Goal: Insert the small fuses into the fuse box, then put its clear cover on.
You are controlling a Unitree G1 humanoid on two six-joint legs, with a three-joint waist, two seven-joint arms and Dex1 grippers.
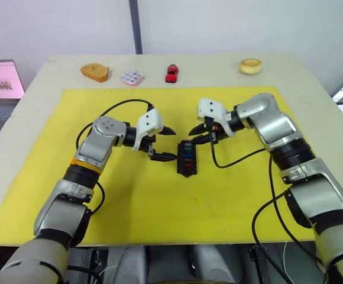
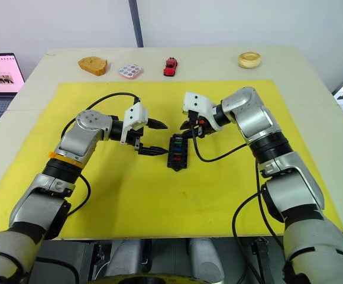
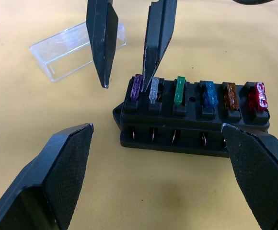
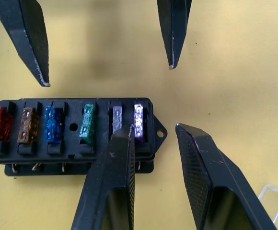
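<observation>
Right end effector (image 1: 198, 131): two black fingers parted a moderate way, gripping nothing. In its wrist view one finger (image 4: 111, 187) overlaps the far end of the small black rectangular plastic fuse box (image 1: 186, 158), beside the grey and purple fuses; we cannot tell whether it touches.

Left end effector (image 1: 167, 143): fingers spread wide, empty, hanging just left of the box and pointing right toward it. In its wrist view one finger is over yellow mat and the other overlaps the box's red end.

Fuse box: on the yellow mat (image 1: 219, 195) at mid-desk, between the two end effectors, long axis running near to far. We count six tiny blade fuses (image 3: 179, 90) seated in one row: purple, grey, green, blue, brown, red, the purple end farthest from us.

Clear colourless rectangular plastic cover (image 3: 76, 48): lying on the mat just beyond the box's purple end, apart from it, on the far side near the right end effector.

Our judgement: fuse insertion looks finished; the cover remains. It lies closer to the right end effector, which would have to back off the box and swing slightly to reach it. The cover's long axis appears skewed to the box's, so it will want turning before it seats.

Far edge of the beige desk (image 1: 313, 77): a slice of bread, a multicoloured tile, a red toy car, a pale ring.
</observation>
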